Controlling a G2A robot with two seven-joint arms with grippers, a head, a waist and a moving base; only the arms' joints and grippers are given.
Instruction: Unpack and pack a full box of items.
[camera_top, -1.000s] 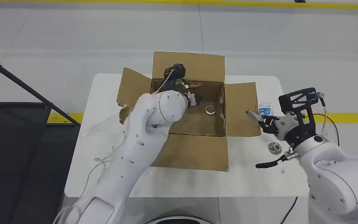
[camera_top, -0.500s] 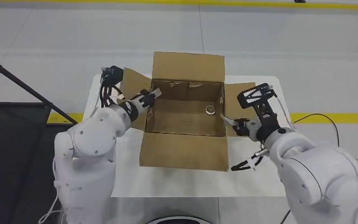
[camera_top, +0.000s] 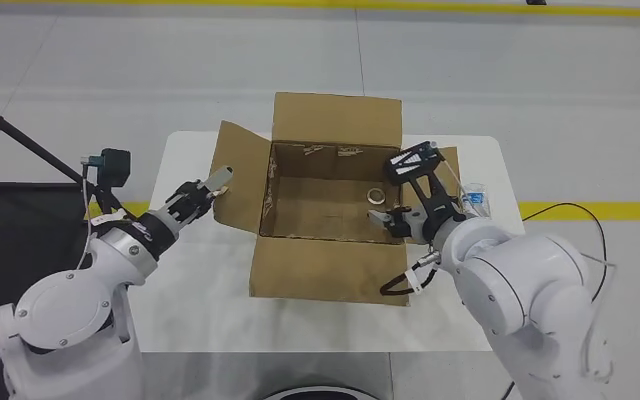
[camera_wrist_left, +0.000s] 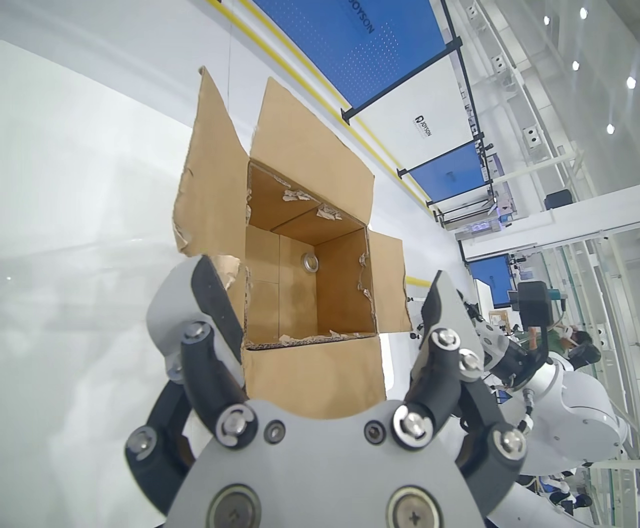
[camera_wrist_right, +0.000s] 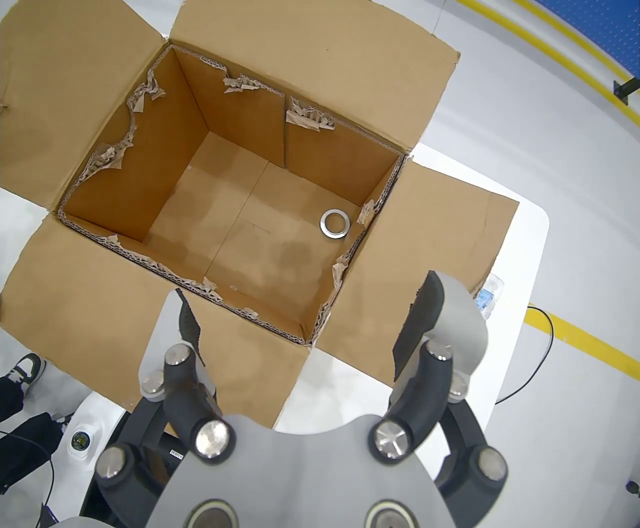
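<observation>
As the left arm (camera_top: 130, 245) backs off the box (camera_top: 335, 272), the right nears — jaws both spread, empty.

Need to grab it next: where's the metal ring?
The ring lies on the box floor, by its right wall, toward the far corner in the top view.

A: What is the ring (camera_wrist_right: 335, 222) in the box (camera_wrist_right: 325, 165)?
B: It is a shiny metal part.
A: And the bottle (camera_wrist_right: 487, 295)?
B: Partly hidden behind a flap (camera_wrist_right: 425, 250) and the right gripper (camera_wrist_right: 306, 292). Another flap is cut off at the edge.
</observation>
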